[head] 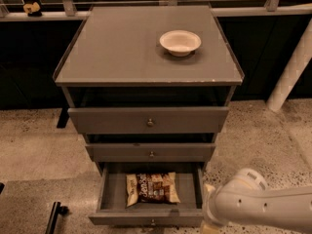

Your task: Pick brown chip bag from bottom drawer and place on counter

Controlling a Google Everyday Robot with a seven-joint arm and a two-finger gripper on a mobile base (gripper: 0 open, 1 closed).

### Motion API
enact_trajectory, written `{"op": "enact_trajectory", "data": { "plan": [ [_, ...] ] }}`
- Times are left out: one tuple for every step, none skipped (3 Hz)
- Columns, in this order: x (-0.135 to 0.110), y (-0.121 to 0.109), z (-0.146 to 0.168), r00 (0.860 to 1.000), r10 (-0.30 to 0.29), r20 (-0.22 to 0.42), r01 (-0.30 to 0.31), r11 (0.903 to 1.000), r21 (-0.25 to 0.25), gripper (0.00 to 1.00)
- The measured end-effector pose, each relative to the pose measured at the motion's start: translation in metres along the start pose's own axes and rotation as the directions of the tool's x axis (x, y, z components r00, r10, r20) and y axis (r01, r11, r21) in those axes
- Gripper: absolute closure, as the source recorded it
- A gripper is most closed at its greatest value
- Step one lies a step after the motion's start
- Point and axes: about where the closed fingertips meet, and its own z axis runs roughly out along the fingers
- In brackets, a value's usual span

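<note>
The bottom drawer (104,195) stands pulled out, which leaves the brown chip bag (152,188) open to a reach from above; the bag lies flat in the middle of the tray. The tool (208,224) hangs low at the drawer's right front corner, beside the tray rather than over the bag, and it is spread fully open. The desk (117,52) offers bare room left of the bowl (180,42). Counted: three drawers, one bag, one bowl, one arm (265,204).
</note>
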Motion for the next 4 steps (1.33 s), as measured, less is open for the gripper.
{"op": "enact_trajectory", "data": {
  "plan": [
    [0.043,0.04,0.054,0.998,0.061,-0.006,-0.062,0.9961,-0.063,0.0],
    [0.075,0.041,0.1,0.979,0.202,-0.01,-0.202,0.9758,-0.084,0.0],
    [0.069,0.03,0.127,0.971,0.237,0.005,-0.236,0.9675,-0.091,0.0],
    [0.069,0.03,0.127,0.971,0.237,0.005,-0.236,0.9675,-0.091,0.0]
  ]
}}
